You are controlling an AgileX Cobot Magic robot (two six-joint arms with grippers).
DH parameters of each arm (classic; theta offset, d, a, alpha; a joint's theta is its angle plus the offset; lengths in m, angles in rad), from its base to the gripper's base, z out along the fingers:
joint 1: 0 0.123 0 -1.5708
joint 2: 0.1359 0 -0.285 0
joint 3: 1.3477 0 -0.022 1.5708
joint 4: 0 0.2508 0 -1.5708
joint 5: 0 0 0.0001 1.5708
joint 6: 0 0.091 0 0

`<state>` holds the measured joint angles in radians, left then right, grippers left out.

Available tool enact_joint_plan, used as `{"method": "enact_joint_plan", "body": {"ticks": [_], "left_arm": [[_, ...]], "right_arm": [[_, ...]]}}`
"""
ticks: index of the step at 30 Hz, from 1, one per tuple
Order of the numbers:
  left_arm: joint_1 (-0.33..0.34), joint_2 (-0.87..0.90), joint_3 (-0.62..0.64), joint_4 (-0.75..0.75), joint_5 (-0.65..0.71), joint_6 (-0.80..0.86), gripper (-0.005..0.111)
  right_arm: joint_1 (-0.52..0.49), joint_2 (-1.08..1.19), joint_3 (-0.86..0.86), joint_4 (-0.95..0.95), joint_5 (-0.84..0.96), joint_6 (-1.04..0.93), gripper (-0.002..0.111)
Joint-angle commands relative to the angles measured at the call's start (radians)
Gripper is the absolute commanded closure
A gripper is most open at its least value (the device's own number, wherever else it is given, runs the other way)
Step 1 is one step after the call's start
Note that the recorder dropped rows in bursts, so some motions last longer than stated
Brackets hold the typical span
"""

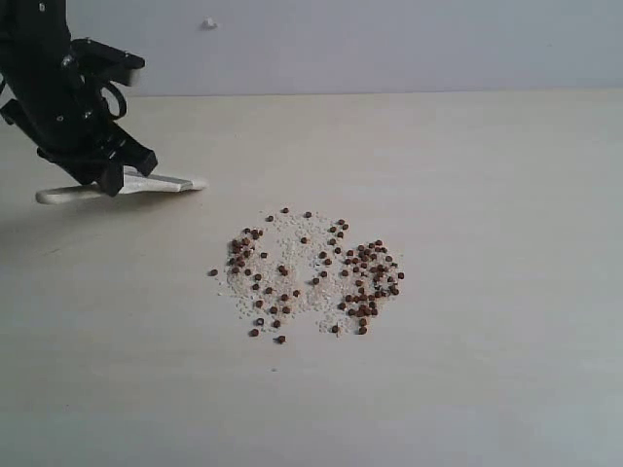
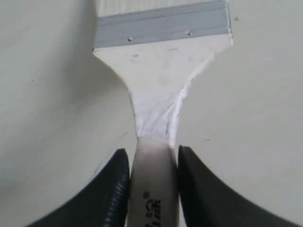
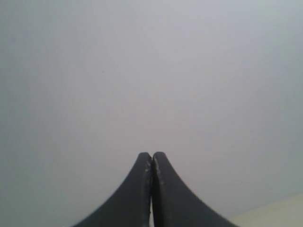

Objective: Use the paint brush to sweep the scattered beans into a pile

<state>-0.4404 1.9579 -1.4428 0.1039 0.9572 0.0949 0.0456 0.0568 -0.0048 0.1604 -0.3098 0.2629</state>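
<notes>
The beans (image 1: 365,284) lie spread in a loose patch at the middle of the table, mixed with tiny white grains and densest on the right side. They form no tight pile. The paint brush (image 1: 170,182) lies low and almost flat over the table at the far left, well apart from the beans. My left gripper (image 1: 109,175) is shut on its cream handle (image 2: 154,189). In the left wrist view the gripper (image 2: 152,156) has a black finger pressed on each side of the handle, with the silver ferrule (image 2: 163,26) ahead. My right gripper (image 3: 152,156) is shut on nothing and faces a plain grey wall.
The pale table (image 1: 487,195) runs back to a grey wall (image 1: 389,39). The black left arm (image 1: 58,88) stands over the table's back left corner. A small white mark (image 1: 208,23) sits on the wall.
</notes>
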Motion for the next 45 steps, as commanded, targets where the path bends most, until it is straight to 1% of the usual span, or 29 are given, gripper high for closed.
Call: {"method": "enact_joint_plan", "body": {"ticks": [1,4,6,10,12,14,16,20,23,26,30,33,37,42,45], "left_arm": [[0.001,-0.009,-0.037,-0.014,0.066,0.031,0.107],[0.001,-0.009,-0.039,-0.014,0.068,0.035,0.107],[0.001,-0.009,-0.039,-0.014,0.068,0.035,0.107],[0.001,-0.009,-0.04,-0.014,0.07,0.036,0.107],[0.001,-0.009,-0.04,-0.017,0.07,0.036,0.107],[0.001,-0.009,-0.041,-0.026,0.072,0.036,0.107],[0.001,-0.009,-0.041,-0.034,0.072,0.036,0.107],[0.001,-0.009,-0.062,-0.075,0.072,0.06,0.107],[0.001,-0.009,-0.085,-0.112,0.072,0.083,0.107],[0.001,-0.009,-0.105,-0.139,0.074,0.093,0.107],[0.001,-0.009,-0.119,-0.146,0.074,0.093,0.107],[0.001,-0.007,-0.119,-0.15,0.074,0.093,0.107],[0.001,-0.007,-0.119,-0.157,0.074,0.093,0.107],[0.001,-0.007,-0.119,-0.161,0.074,0.093,0.107],[0.001,-0.007,-0.119,-0.164,0.074,0.093,0.107]], "right_arm": [[0.001,0.126,-0.031,-0.215,-0.036,0.055,0.108],[0.001,0.276,-0.065,-0.445,-0.12,0.193,0.108],[0.001,0.412,-0.106,-0.631,-0.239,0.24,0.108],[0.001,0.707,-0.242,-1.001,-0.382,0.239,0.108],[0.001,0.874,-0.318,-1.144,-0.447,0.239,0.108],[0.001,1.023,-0.382,-1.225,-0.521,0.236,0.107],[0.001,1.163,-0.447,-1.291,-0.594,0.205,0.102],[0.001,1.416,-0.576,-1.41,-0.756,0.104,0.089],[0.051,1.546,-0.656,-1.434,-0.746,0.034,0.078],[0.143,1.639,-0.727,-1.434,-0.673,-0.058,0.069],[0.262,1.753,-0.851,-1.427,-0.574,-0.104,0.061],[0.335,1.84,-0.953,-1.373,-0.572,-0.104,0.059],[0.393,1.953,-1.087,-1.37,-0.551,-0.104,0.059],[0.427,2.122,-1.25,-1.358,-0.557,-0.095,0.059],[0.427,2.188,-1.317,-1.341,-0.555,-0.047,0.059]]}}
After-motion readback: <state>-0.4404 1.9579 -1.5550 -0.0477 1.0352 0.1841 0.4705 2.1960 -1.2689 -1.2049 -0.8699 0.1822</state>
